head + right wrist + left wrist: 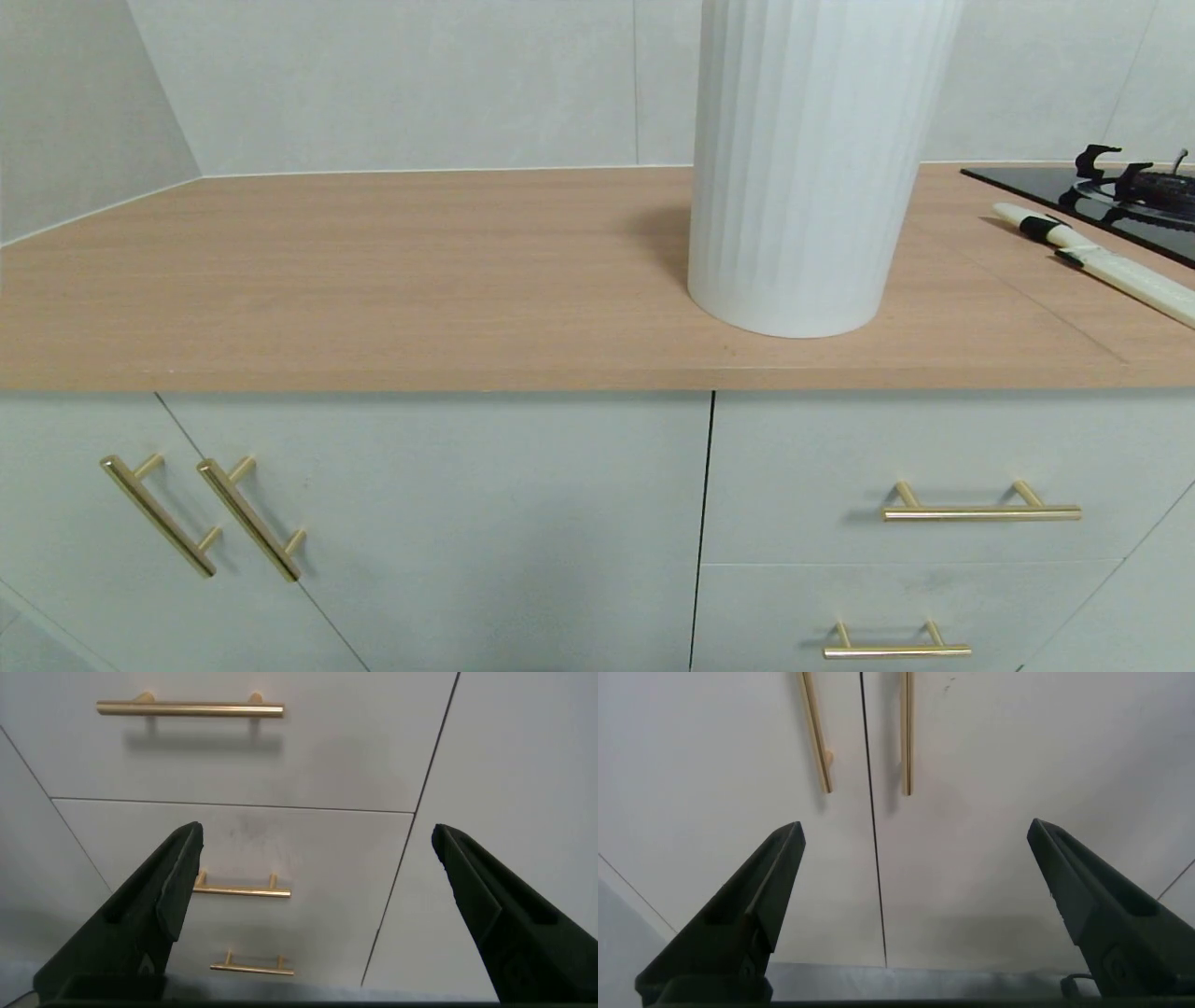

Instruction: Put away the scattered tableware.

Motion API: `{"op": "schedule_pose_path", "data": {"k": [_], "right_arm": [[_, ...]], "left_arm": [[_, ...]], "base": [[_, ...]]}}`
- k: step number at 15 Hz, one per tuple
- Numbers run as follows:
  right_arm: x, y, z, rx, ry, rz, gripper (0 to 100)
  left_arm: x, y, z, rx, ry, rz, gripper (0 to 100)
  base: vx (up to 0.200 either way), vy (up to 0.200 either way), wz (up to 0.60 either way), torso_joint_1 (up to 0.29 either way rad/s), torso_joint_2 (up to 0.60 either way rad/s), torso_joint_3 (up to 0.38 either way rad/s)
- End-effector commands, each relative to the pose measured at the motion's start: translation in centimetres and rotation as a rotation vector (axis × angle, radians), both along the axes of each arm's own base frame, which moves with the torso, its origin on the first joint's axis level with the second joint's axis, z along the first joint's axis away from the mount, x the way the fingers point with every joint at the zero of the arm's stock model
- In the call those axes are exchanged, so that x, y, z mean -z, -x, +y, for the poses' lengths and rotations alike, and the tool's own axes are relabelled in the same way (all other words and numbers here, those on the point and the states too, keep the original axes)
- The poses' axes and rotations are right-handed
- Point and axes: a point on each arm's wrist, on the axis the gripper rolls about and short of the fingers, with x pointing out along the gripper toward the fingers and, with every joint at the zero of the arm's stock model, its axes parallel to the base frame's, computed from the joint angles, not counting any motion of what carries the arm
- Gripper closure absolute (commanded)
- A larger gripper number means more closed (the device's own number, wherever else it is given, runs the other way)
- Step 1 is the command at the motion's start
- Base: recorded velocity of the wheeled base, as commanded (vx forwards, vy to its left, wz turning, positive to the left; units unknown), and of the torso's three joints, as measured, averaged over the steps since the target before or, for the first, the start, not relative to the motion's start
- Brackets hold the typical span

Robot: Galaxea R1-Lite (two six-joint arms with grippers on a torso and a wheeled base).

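A white knife with a black band lies on the wooden countertop at the far right, beside the black hob. A tall white ribbed container stands on the counter right of the middle. My left gripper is open and faces the pale cabinet doors with two gold handles. My right gripper is open too, in front of the drawer fronts with gold bar handles. Nothing sits between either pair of fingers.
A black gas hob with a burner grate fills the counter's far right corner. Below the counter are two cabinet doors with slanted gold handles on the left and stacked drawers on the right. Tiled walls close the back and left.
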Motion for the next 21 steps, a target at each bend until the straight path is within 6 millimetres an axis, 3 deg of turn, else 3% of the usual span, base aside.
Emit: {"op": "schedule_pose_path", "data": {"k": [1,8,21], "right_arm": [[-0.01,-0.01,0.00,-0.001,0.001,0.001,0],[-0.01,-0.01,0.00,-0.001,0.001,0.001,0],[-0.01,-0.01,0.00,-0.001,0.002,0.001,0]], "left_arm": [[0.00,0.00,0.00,-0.001,0.001,0.000,0],[0.01,0.00,0.00,-0.001,0.001,0.001,0],[0.00,0.00,0.00,-0.001,0.003,0.000,0]], "base": [[0.000,0.000,0.00,0.000,0.00,0.000],[0.000,-0.200,0.00,0.004,0.00,0.002],[0.000,0.000,0.00,0.000,0.00,0.000]]}}
